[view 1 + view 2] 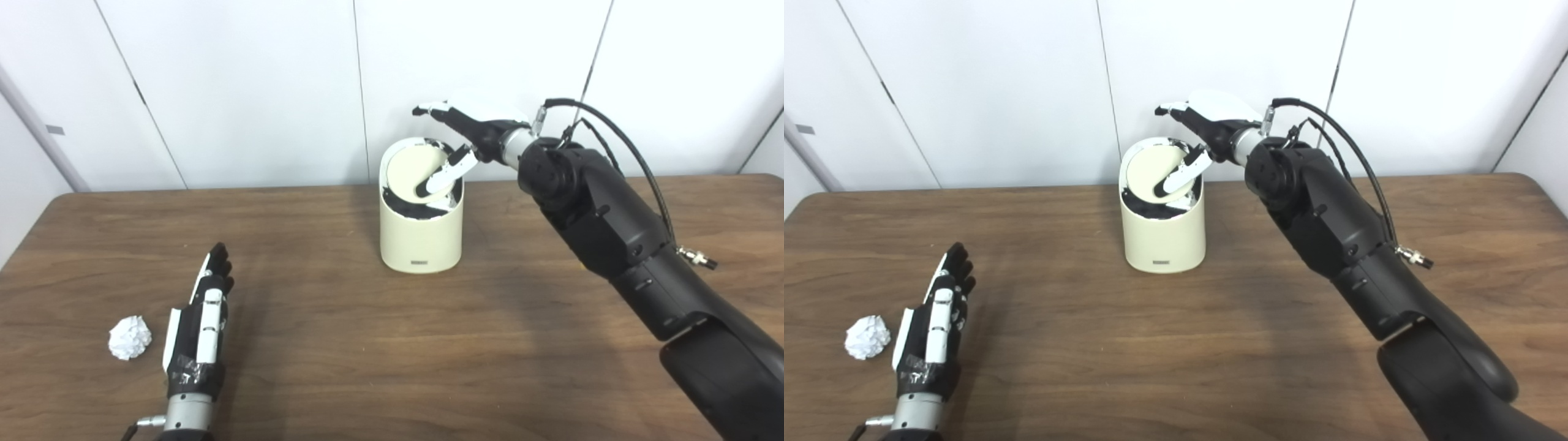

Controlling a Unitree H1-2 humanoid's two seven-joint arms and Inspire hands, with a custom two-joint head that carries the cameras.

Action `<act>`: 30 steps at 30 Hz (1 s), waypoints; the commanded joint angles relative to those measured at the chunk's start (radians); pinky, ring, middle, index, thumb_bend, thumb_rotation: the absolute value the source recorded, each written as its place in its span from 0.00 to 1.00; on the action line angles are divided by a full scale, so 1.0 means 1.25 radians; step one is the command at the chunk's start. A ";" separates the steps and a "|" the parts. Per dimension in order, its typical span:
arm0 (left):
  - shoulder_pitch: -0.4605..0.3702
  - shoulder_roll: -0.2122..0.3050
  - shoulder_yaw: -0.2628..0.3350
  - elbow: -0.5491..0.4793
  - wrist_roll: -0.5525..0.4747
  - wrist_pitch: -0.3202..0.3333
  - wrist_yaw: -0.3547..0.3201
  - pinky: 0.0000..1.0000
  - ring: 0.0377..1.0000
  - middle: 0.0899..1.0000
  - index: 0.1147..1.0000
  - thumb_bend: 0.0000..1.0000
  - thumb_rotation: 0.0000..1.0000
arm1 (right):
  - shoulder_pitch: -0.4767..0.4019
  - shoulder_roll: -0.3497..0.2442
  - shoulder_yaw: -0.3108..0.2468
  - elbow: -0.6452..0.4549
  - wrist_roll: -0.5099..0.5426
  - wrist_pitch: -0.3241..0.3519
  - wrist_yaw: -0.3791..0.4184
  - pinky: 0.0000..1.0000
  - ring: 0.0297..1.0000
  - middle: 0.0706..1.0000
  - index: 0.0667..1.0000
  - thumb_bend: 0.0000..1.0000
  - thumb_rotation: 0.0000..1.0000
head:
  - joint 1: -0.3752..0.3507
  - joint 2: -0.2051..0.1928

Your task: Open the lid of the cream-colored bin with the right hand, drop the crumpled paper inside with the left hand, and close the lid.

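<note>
A cream-colored bin (pixel 421 236) stands upright at the back middle of the wooden table (pixel 392 343). Its round lid (pixel 411 173) is shut, with a dark shiny rim showing below its near edge. My right hand (pixel 467 136) hovers over the bin's right rim with its fingers spread, and its thumb (pixel 442 177) rests on the shut lid. A crumpled white paper ball (pixel 129 337) lies near the front left. My left hand (pixel 199 324) hovers on edge just right of the ball, fingers straight and apart, not touching it.
White wall panels (pixel 257 86) rise right behind the table's far edge, close to the bin. The right arm (pixel 618 233) stretches diagonally across the right half of the table. A black cable (pixel 618 138) loops above that arm's wrist.
</note>
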 commanded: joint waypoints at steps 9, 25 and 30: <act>0.037 -0.030 -0.011 0.064 -0.009 -0.009 0.004 1.00 1.00 0.99 0.99 0.36 0.90 | -0.022 -0.007 -0.022 -0.035 -0.004 0.002 -0.004 0.98 0.96 0.94 0.92 0.88 0.43 | -0.002 -0.001; 0.035 -0.034 -0.015 0.067 0.011 -0.005 0.012 1.00 1.00 0.98 0.98 0.38 0.91 | -0.031 -0.023 -0.085 -0.092 0.015 0.010 0.004 0.87 0.91 0.91 0.92 0.88 0.46 | -0.001 -0.005; 0.034 -0.034 -0.014 0.069 0.012 -0.005 0.014 1.00 1.00 0.98 0.98 0.39 0.91 | -0.016 -0.037 -0.112 -0.109 0.029 0.014 0.006 0.81 0.89 0.91 0.91 0.91 0.50 | -0.002 -0.005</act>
